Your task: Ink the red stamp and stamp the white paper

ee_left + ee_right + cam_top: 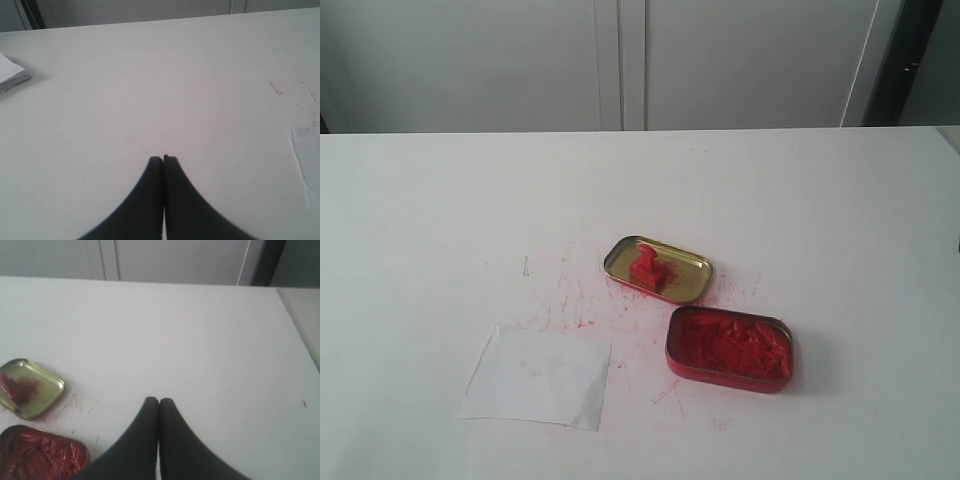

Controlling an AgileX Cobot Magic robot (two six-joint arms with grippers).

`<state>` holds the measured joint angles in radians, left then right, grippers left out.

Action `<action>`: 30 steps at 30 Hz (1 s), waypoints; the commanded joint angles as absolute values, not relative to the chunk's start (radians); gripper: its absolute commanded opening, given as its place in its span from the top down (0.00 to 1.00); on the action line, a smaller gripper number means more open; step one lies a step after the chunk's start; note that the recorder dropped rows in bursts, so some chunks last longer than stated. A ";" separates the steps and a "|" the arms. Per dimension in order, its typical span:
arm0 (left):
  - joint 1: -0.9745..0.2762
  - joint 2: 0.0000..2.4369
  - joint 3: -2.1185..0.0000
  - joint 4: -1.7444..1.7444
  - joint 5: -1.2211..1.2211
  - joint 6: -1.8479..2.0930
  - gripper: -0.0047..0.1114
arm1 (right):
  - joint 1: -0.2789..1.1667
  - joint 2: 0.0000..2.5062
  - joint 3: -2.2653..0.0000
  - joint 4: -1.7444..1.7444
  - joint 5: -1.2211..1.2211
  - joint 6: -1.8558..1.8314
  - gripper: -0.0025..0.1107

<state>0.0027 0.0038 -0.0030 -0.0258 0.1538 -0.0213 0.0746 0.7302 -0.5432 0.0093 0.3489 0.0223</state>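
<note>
The small red plastic stamp [645,268] lies in a shallow gold tin lid [686,276], inboard of the right gripper [159,400], apart from it. Left gripper [163,158] likewise: jaws together, empty. Judged light, rigid, ink-slippery; grasp its knobbed handle.

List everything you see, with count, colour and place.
stamp: one, red, inside the lid
lid: one, gold, mid-table, close behind the tin
tin: one, red, full of red paste
paper: one sheet, white, left of the tin in the exterior view
smears: many, red, on the table between paper and lid
pile of sheets: one, white, on the table, seen only from the left wrist
table: one, white
left hand: black, shut, over bare table
right hand: black, shut, empty
</note>
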 commanded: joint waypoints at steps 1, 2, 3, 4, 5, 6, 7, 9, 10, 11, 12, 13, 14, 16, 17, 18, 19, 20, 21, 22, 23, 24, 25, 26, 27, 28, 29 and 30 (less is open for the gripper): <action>0.000 0.000 0.000 -0.024 0.150 -0.022 0.96 | 0.070 0.875 -0.626 0.043 0.417 0.022 0.98; 0.000 0.000 0.000 -0.024 0.150 -0.022 0.96 | 0.070 0.901 -0.641 0.050 0.426 0.022 0.98; 0.000 0.000 0.000 -0.024 0.150 -0.022 0.96 | 0.070 0.932 -0.660 0.052 0.435 0.022 0.98; 0.000 0.000 0.000 -0.024 0.150 -0.022 0.96 | 0.070 0.960 -0.680 0.055 0.446 0.022 0.98; 0.000 0.000 0.000 -0.024 0.150 -0.022 0.96 | 0.070 0.983 -0.699 0.058 0.453 0.022 0.98; 0.000 0.000 0.000 -0.024 0.150 -0.022 0.96 | 0.070 1.039 -0.733 0.086 0.468 0.022 0.98; 0.000 0.000 0.000 -0.024 0.150 -0.022 0.96 | 0.070 1.058 -0.746 0.098 0.474 0.018 0.98; 0.000 0.000 0.000 -0.024 0.150 -0.022 0.96 | 0.095 1.128 -0.797 0.117 0.511 0.000 0.98; 0.000 0.000 0.000 -0.024 0.150 -0.022 0.96 | 0.122 1.169 -0.827 0.117 0.531 0.000 0.98; 0.000 0.000 0.000 -0.024 0.150 -0.022 0.96 | 0.137 1.193 -0.843 0.117 0.537 0.000 0.98; 0.000 0.000 0.000 -0.024 0.150 -0.022 0.96 | 0.165 1.235 -0.874 0.117 0.546 0.000 0.98; 0.000 0.000 0.000 -0.024 0.150 -0.022 0.96 | 0.181 1.259 -0.896 0.117 0.553 0.000 0.98; 0.000 0.000 0.000 -0.024 0.150 -0.022 0.96 | 0.210 1.300 -0.927 0.117 0.563 0.000 0.98; 0.000 0.000 0.000 -0.024 0.150 -0.022 0.96 | 0.240 1.349 -0.972 0.117 0.582 0.000 0.98; 0.000 0.000 0.000 -0.024 0.150 -0.022 0.96 | 0.255 1.373 -0.996 0.117 0.595 0.000 0.98; 0.000 0.000 0.000 -0.024 0.150 -0.022 0.96 | 0.282 1.418 -1.044 0.113 0.623 0.000 0.98; 0.000 0.000 0.000 -0.024 0.150 -0.022 0.96 | 0.296 1.443 -1.069 0.108 0.635 0.000 0.98; 0.000 0.000 0.000 -0.024 0.150 -0.022 0.96 | 0.322 1.491 -1.119 0.103 0.652 0.000 0.98; 0.000 0.000 0.000 -0.024 0.150 -0.022 0.96 | 0.333 1.515 -1.143 0.101 0.664 0.000 0.98; 0.000 0.000 0.000 -0.024 0.150 -0.022 0.96 | 0.351 1.559 -1.187 0.094 0.685 -0.006 0.98; 0.000 0.000 0.000 -0.024 0.150 -0.022 0.96 | 0.360 1.579 -1.207 0.089 0.699 -0.010 0.98; 0.000 0.000 0.000 -0.024 0.150 -0.022 0.96 | 0.368 1.603 -1.231 0.086 0.711 -0.018 0.98; 0.000 0.000 0.000 -0.024 0.150 -0.022 0.96 | 0.374 1.627 -1.255 0.086 0.723 -0.023 0.98; 0.000 0.000 0.000 -0.024 0.150 -0.022 0.96 | 0.380 1.651 -1.280 0.085 0.735 -0.023 0.98; 0.000 0.000 0.000 -0.024 0.150 -0.022 0.96 | 0.388 1.674 -1.306 0.084 0.749 -0.029 0.98; 0.000 0.000 0.000 -0.024 0.150 -0.022 0.96 | 0.395 1.697 -1.329 0.081 0.760 -0.036 0.98; 0.000 0.000 0.000 -0.024 0.150 -0.022 0.96 | 0.400 1.714 -1.348 0.078 0.768 -0.048 0.98; 0.000 0.000 0.000 -0.024 0.150 -0.022 0.96 | 0.404 1.736 -1.372 0.078 0.781 -0.050 0.98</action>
<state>0.0027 0.0038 -0.0030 -0.0258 0.1538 -0.0213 0.3895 1.6921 -1.3186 0.0918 0.7534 -0.0265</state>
